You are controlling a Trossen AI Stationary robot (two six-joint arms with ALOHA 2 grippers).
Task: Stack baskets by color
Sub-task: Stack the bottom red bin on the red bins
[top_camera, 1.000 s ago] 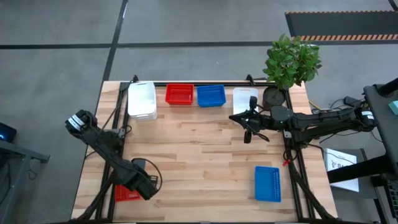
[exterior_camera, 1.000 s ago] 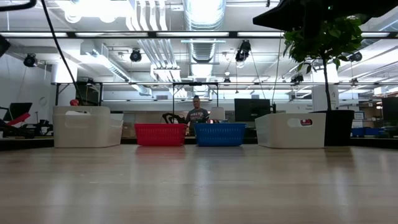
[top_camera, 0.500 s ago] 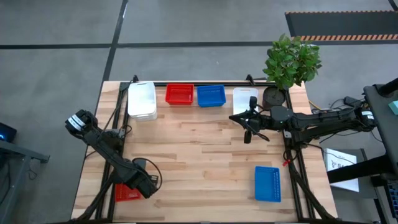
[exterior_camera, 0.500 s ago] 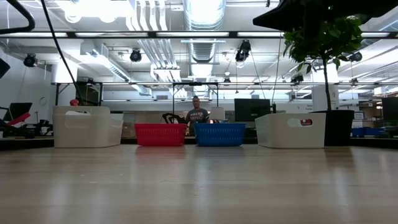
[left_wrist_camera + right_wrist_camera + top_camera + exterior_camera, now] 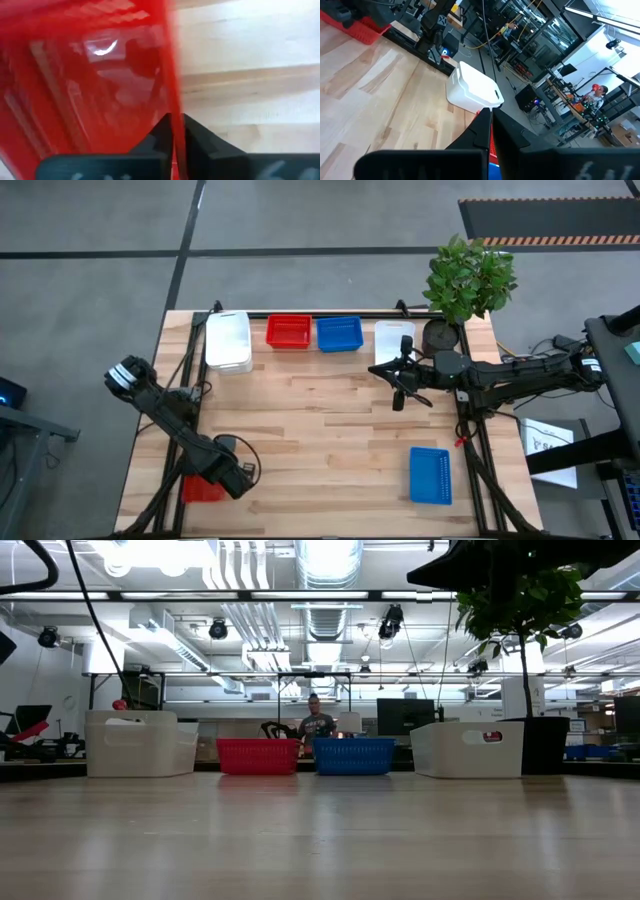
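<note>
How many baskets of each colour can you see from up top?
Red baskets: 2
Blue baskets: 2
White baskets: 2
Total: 6 showing; any nested inside others cannot be told apart.

Red basket fills the left and centre of the frame, seen very close; mesh pattern visible along its upper edge, glare spot at upper left. Its thin wall runs down the middle of the frame to bottom centre. Left pincer at bottom centre: two dark fingers closed on that wall, one either side. Pale wood table with plank seams occupies the right half.
</note>
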